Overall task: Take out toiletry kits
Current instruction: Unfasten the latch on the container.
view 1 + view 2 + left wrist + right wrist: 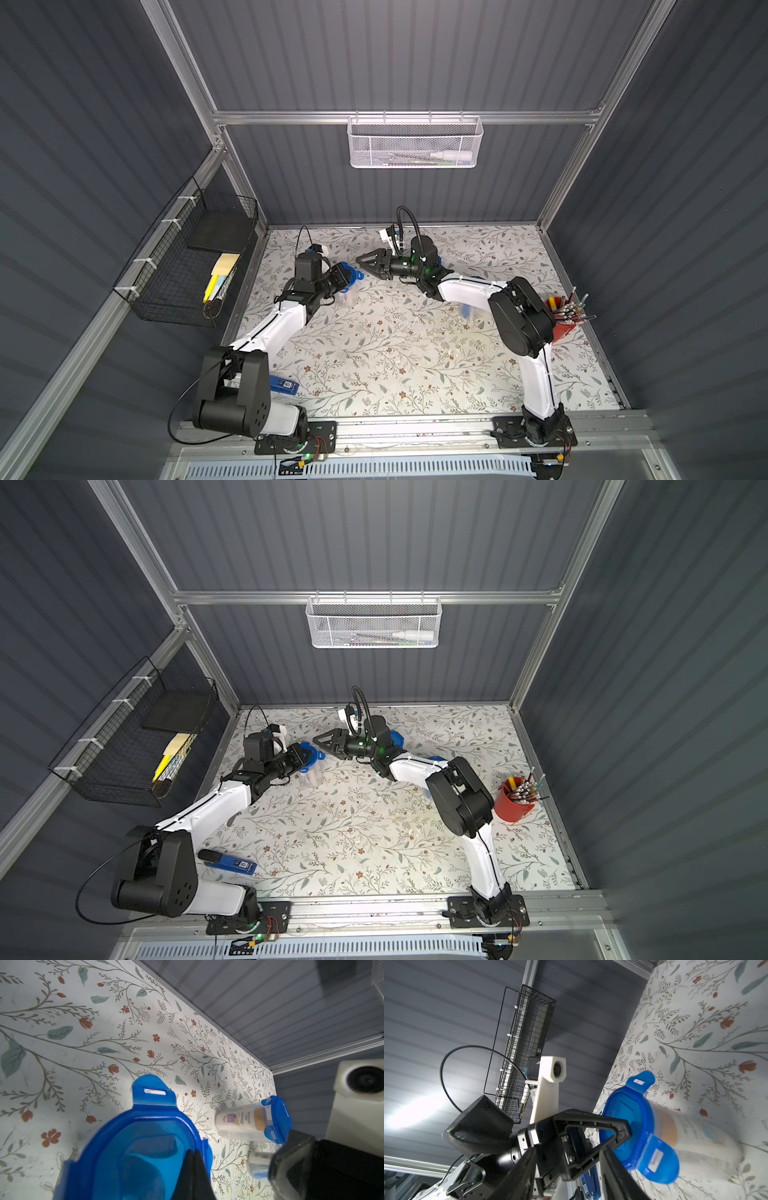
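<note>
Left arm, right arm: white-shelled, black-jointed, with looped black cables; right pincer black, triangular.

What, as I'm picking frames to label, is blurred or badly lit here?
Left wrist view: the blue lid sits too near the lens and is soft, and soft, patchy shadows lie on the table. Right wrist view: the clear jar is smeared, with glare on the wall. In both top views lighting is even and nothing is smeared.
</note>
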Motion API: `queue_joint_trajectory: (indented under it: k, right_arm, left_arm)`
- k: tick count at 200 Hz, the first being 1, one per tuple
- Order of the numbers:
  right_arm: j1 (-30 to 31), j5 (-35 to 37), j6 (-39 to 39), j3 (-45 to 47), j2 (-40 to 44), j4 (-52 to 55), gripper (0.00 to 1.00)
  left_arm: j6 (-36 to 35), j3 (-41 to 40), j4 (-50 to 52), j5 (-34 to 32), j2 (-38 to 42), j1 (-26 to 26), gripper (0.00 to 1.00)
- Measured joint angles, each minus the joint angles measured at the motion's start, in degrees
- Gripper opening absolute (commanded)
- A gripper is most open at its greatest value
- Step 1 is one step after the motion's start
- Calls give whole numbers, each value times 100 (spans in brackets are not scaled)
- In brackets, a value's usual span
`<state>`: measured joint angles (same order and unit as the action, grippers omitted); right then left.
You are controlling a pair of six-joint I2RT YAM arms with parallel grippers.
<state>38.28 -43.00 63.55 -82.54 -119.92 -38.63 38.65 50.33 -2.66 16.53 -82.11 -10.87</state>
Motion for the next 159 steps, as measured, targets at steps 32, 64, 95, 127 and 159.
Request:
queue_joint_trajectory:
  k: [32, 64, 95, 127, 159]
  right_arm:
    - [13, 208, -535, 142, 219, 664, 25]
    - [57, 597, -1314, 212, 487, 1637, 4]
    - [149, 896, -1823, 317, 717, 2105, 0]
    - [332, 1233, -2391, 295, 726, 2667, 0]
    - [605, 1606, -3001, 142, 726, 3403, 0]
  left_arm:
    - [-4, 356, 649, -22, -26, 0, 0]
    - [-2, 800, 1279, 2, -186, 9, 0]
    - [11, 1392, 1722, 151, -568, 24, 0]
    - [17, 2103, 1958, 302, -879, 48, 0]
    - [-61, 2651, 2337, -142, -890, 48, 0]
